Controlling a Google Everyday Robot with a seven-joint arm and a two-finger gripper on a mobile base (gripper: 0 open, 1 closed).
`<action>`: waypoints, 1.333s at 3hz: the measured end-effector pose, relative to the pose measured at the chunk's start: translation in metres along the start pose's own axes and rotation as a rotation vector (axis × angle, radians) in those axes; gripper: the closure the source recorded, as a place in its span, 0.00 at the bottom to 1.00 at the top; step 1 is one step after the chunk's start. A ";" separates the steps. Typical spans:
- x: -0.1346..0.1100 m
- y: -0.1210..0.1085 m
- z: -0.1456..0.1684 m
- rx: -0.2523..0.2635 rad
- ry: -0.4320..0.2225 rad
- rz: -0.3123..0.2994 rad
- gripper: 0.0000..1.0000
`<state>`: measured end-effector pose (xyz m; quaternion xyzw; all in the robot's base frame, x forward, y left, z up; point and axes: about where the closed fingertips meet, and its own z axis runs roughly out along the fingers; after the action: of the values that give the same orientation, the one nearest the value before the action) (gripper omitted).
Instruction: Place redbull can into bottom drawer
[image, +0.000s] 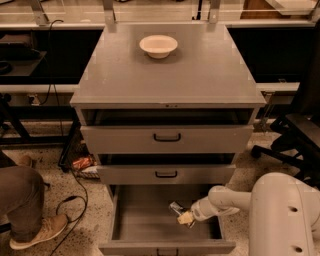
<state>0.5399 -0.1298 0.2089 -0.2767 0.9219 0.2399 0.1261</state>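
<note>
Grey bottom drawer (145, 220) holds one gripper (181, 214), fingers (186, 218) clasping one silver redbull can (175, 207).

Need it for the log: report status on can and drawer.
Gripper low inside open bottom drawer, right side. Redbull can in its grip, not released. Nothing blocking.

We see a speckled terrazzo floor (95, 205) under warm, dim light. A grey metal cabinet (170, 80) stands in the middle, with dark workbenches (35, 65) behind it on both sides. A black office chair (295, 135) stands at the right. An orange wrapper (82, 162) lies in a mesh basket by the cabinet's left side. The gripper (184, 218) sits low at the cabinet's foot, right of middle.
</note>
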 end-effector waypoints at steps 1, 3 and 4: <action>-0.004 -0.011 0.025 -0.009 0.000 0.009 0.85; -0.011 -0.021 0.052 -0.029 -0.014 0.019 0.38; -0.012 -0.022 0.055 -0.037 -0.018 0.022 0.14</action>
<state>0.5676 -0.1122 0.1579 -0.2664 0.9192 0.2607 0.1268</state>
